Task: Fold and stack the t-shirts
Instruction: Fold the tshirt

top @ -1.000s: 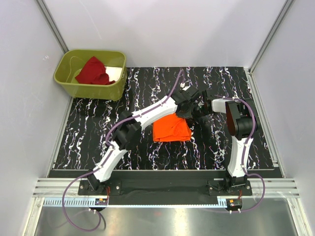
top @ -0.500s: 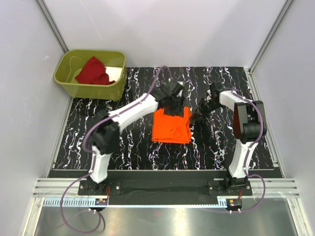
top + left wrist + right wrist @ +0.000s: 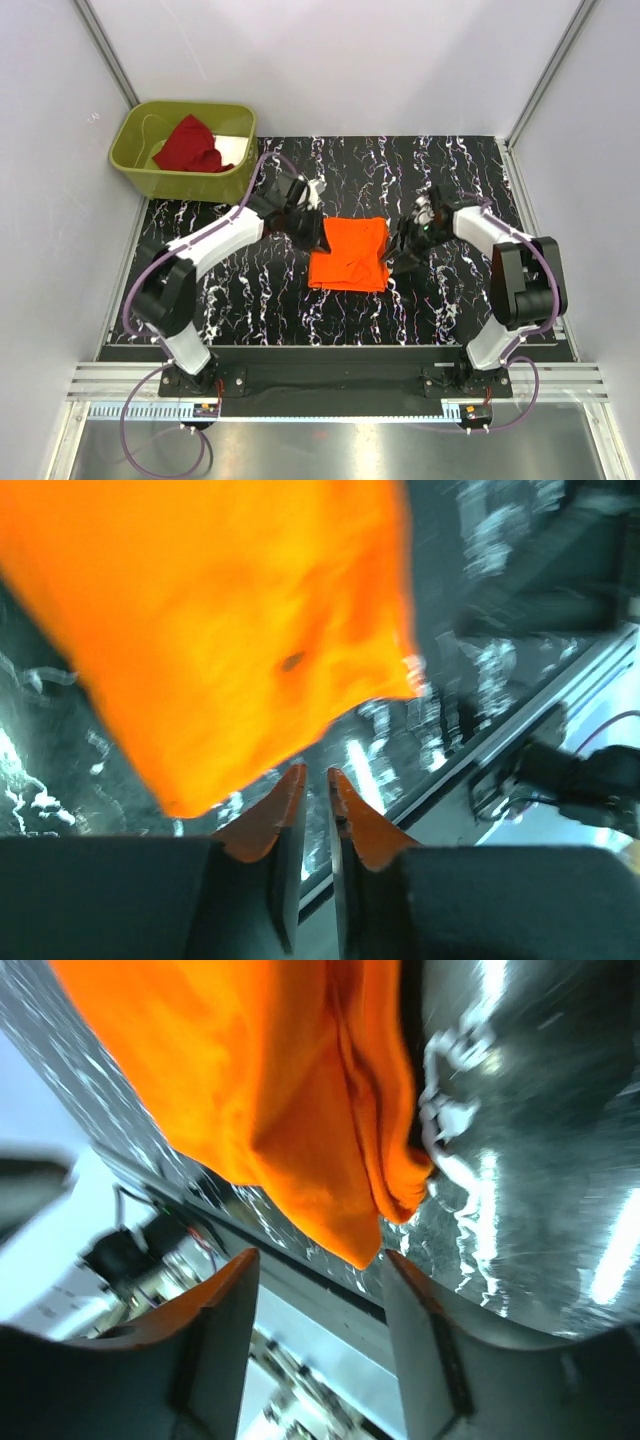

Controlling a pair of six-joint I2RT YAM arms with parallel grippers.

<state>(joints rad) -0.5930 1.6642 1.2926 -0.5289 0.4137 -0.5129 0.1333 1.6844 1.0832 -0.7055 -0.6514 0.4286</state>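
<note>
**Item 1: orange t-shirt** (image 3: 348, 256). Soft plain cloth, bright orange, lying as a flat, nearly square packet near the middle of the surface (image 3: 450, 180). It has no marked long axis. The near edge is slightly uneven, and the right edge shows stacked layers with a rolled lip in the right wrist view. It appears to be folded.

**Item 2: dark red t-shirt** (image 3: 190, 145). Soft cloth, crumpled in a loose heap and not folded. It lies inside the bin at the far left corner, well apart from item 1.

**Item 3: left fingers** (image 3: 272, 820). Orange-padded and drawn nearly together, with a thin slit between them and nothing in it. They sit at the middle of the left edge of item 1, and the cloth lies ahead of the tips.

**Item 4: right fingers** (image 3: 215, 1300). Spread wide and holding nothing. They sit just beside the right edge of item 1, which lies beyond the tips.

**Relation of note.** Item 1 lies between the two sets of fingers, gripped by neither. Item 2 lies to the far left of both, and the left arm is clearly nearer to it. Judged next step: gripping item 1 again, with both arms.

**Item 5: bin** (image 3: 200, 185). Olive-green plastic, rectangular with rounded corners, and glossy.

**Item 6: surface.** A black mat with white marbled veining, smooth and faintly reflective.
</note>
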